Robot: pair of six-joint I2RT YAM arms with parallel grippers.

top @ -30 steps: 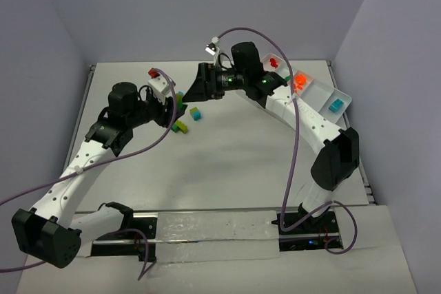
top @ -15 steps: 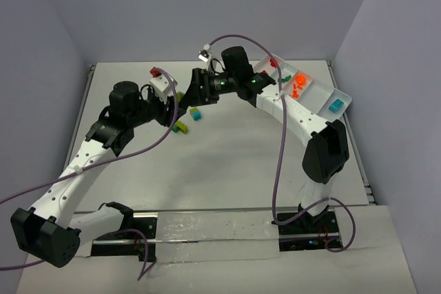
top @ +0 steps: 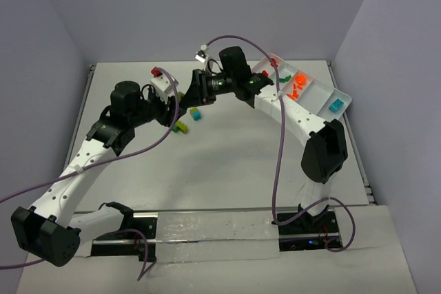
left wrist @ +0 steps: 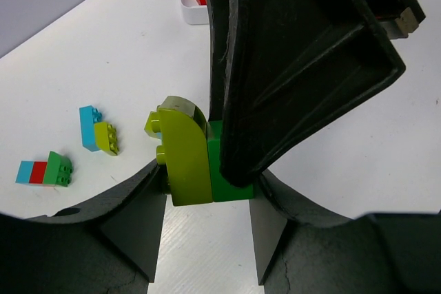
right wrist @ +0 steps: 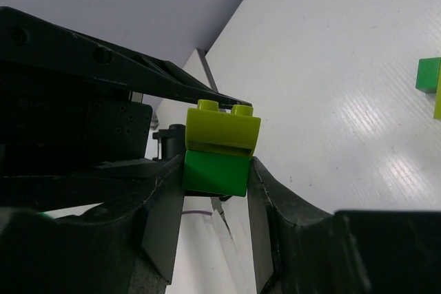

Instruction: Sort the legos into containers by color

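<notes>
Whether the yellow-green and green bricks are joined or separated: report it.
Joined: the yellow-green brick sits flush against the green brick, no gap.

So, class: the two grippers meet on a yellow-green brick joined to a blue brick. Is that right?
No. The brick joined to the yellow-green brick is green, not blue. The right wrist view shows the green brick between the right gripper's fingers; the left gripper holds the yellow-green brick.
</notes>
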